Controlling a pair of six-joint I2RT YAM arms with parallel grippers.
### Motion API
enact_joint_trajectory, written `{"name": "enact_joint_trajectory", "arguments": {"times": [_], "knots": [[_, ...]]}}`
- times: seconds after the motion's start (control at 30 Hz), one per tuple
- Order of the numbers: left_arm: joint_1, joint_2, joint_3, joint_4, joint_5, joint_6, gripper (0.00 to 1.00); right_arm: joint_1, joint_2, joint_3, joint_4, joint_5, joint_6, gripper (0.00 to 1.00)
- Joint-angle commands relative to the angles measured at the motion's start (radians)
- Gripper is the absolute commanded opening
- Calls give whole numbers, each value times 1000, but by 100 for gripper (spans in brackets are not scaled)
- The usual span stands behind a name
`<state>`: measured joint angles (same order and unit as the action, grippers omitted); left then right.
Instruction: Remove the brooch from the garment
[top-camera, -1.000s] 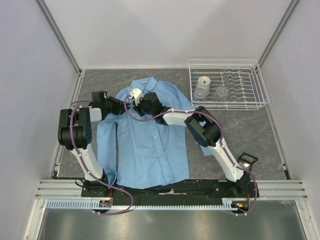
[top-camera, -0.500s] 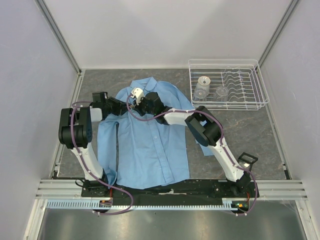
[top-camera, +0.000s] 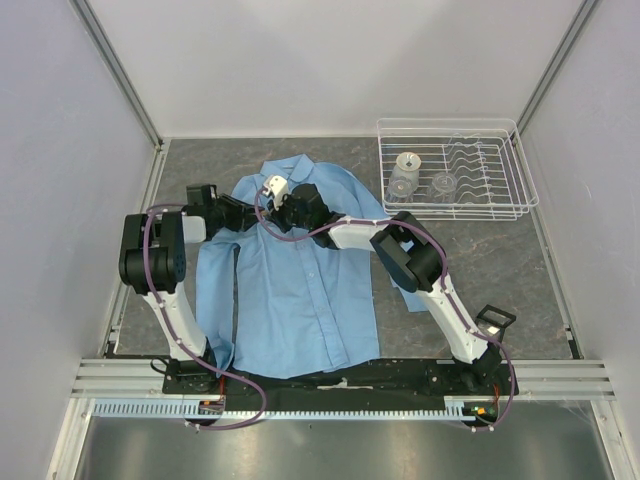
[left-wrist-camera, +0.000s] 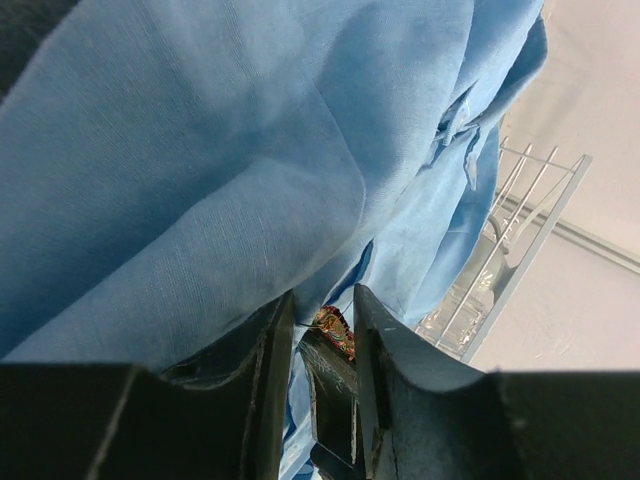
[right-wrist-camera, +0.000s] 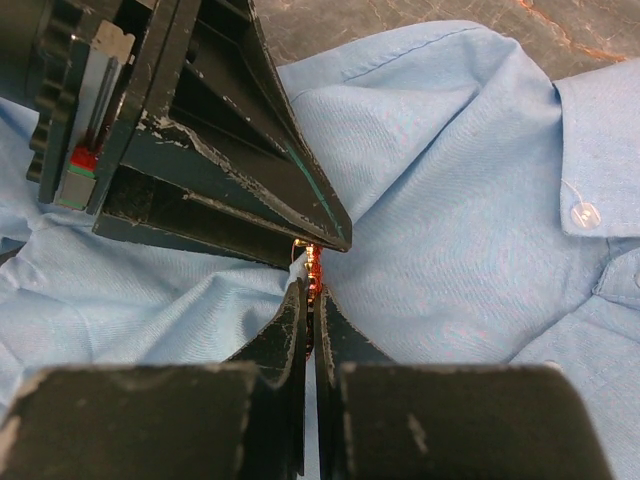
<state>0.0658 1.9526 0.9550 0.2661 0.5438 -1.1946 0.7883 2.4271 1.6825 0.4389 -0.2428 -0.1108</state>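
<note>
The garment (top-camera: 300, 290), a light blue button-up shirt, lies flat on the table, bunched near its left shoulder where both grippers meet. My right gripper (right-wrist-camera: 310, 290) is shut on the brooch (right-wrist-camera: 312, 265), a tiny orange-red pin standing edge-on at the cloth (right-wrist-camera: 450, 200). My left gripper (left-wrist-camera: 322, 305) faces it from the other side. Its jaws stand open and straddle the right fingertips and the brooch (left-wrist-camera: 337, 330), with shirt cloth (left-wrist-camera: 200, 150) draped over its left finger. In the top view the left gripper (top-camera: 252, 218) and right gripper (top-camera: 268, 216) touch tip to tip, and the brooch is hidden there.
A white wire dish rack (top-camera: 455, 180) holding clear glassware stands at the back right; its edge (left-wrist-camera: 500, 250) shows beyond the shirt in the left wrist view. A white shirt button (right-wrist-camera: 582, 214) sits on the collar. Grey walls enclose the table on three sides.
Both grippers have stayed together at the shirt's left shoulder, almost still. The left jaws have opened a little.
</note>
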Motion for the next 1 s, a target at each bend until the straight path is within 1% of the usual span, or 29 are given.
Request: {"name": "enact_joint_trajectory", "arguments": {"times": [0.0, 0.17, 0.3, 0.53, 0.77, 0.97], "knots": [[-15, 20, 24, 41, 12, -26, 38, 25, -45, 31, 93, -107, 28, 0], [-17, 5, 21, 44, 30, -23, 38, 26, -33, 57, 55, -58, 31, 0], [-15, -30, -7, 64, 42, -22, 41, 25, -23, 68, 43, -9, 43, 0], [-14, -60, -42, 93, 65, -31, 41, 20, -13, 89, 18, 49, 69, 0], [-9, -63, -61, 136, 70, -52, 41, 15, -13, 89, 6, 34, 62, 0], [-6, -52, -44, 142, 68, -57, 41, 14, -20, 85, 6, 13, 51, 0]]}}
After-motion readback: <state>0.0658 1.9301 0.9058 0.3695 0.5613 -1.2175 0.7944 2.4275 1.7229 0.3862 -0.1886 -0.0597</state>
